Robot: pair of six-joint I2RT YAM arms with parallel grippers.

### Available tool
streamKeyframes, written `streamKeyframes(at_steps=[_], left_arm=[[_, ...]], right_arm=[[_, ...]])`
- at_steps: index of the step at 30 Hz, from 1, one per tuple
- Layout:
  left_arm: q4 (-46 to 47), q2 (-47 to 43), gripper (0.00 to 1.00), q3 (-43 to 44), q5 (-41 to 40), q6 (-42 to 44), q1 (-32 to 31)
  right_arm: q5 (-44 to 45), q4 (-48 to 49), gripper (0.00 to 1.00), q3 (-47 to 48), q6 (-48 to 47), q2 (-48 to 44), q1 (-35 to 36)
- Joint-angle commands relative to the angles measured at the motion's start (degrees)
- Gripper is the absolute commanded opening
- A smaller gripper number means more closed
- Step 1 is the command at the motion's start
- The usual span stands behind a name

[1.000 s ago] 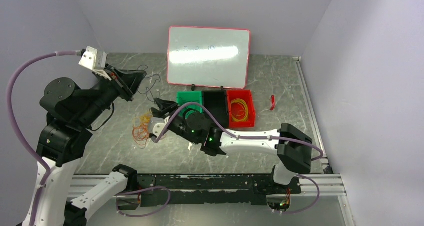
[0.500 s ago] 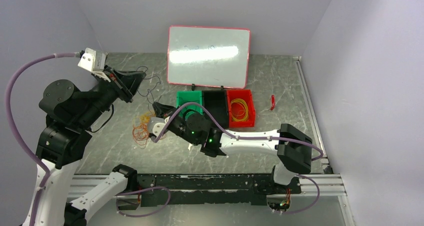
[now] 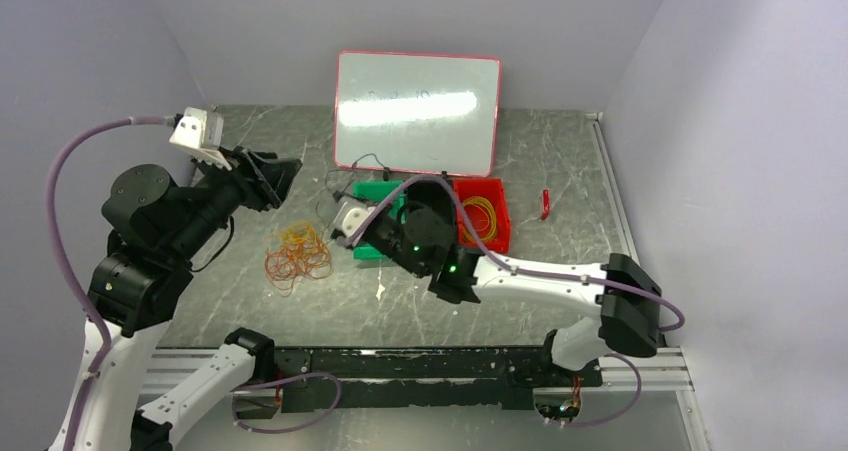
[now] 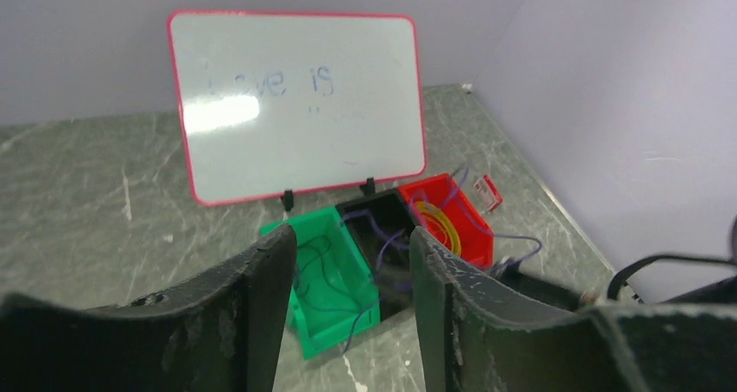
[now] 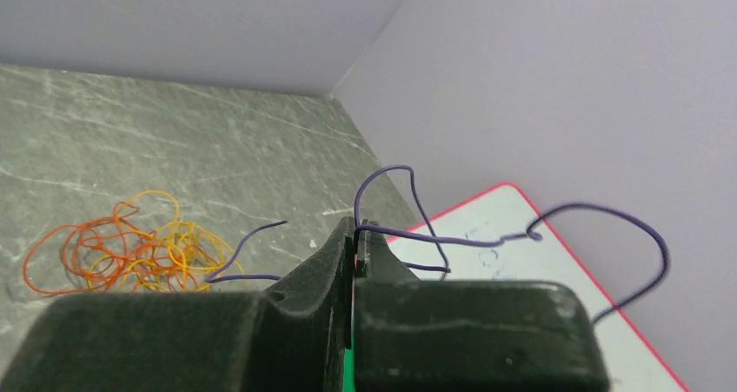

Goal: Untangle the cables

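Observation:
A tangled pile of orange-red and yellow cables [image 3: 298,253] lies on the table left of the bins; it also shows in the right wrist view [image 5: 130,253]. My right gripper [image 5: 356,231] is shut on a thin dark cable [image 5: 452,240], which loops up in front of the whiteboard and trails over the green and black bins [image 4: 382,244]. My left gripper [image 4: 352,253] hangs open and empty above the table's left side [image 3: 288,174], pointing at the bins. More yellow cable loops [image 3: 478,219] lie in the red bin.
Green bin [image 3: 375,193], black bin [image 3: 430,196] and red bin [image 3: 497,239] stand in a row before the propped whiteboard [image 3: 416,111]. A small red object [image 3: 545,203] lies right of them. Side walls close in left and right.
The left gripper opened and let go of the dark cable. The right gripper shut on it and moved a little right with it.

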Motion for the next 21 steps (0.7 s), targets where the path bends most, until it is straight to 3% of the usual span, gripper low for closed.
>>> streamKeyframes(at_steps=[1,7,14,21], left_arm=[[-3.59,-1.82,0.58,-2.97,-4.41,-0.87,-0.17],[-5.85,-4.37,0.60,-6.69,-7.70,-1.57,-0.17],[-6.49,-5.95,0.63,-10.12,-9.54,-2.30,-0.10],[-7.30,-6.43,0.61,-10.82,-11.11,-1.65,-0.17]], right_arm=[[-1.45,-7.97,0.00,0.29,9.43,-3.72,-3.82],[-3.52,-21.27,0.00,6.01,21.88,-3.04,-10.18],[-14.23,-31.57,0.00,12.92,38.35,0.51,-17.78],[-22.77,-35.86,0.00,16.30,43.66,5.90,-21.28]])
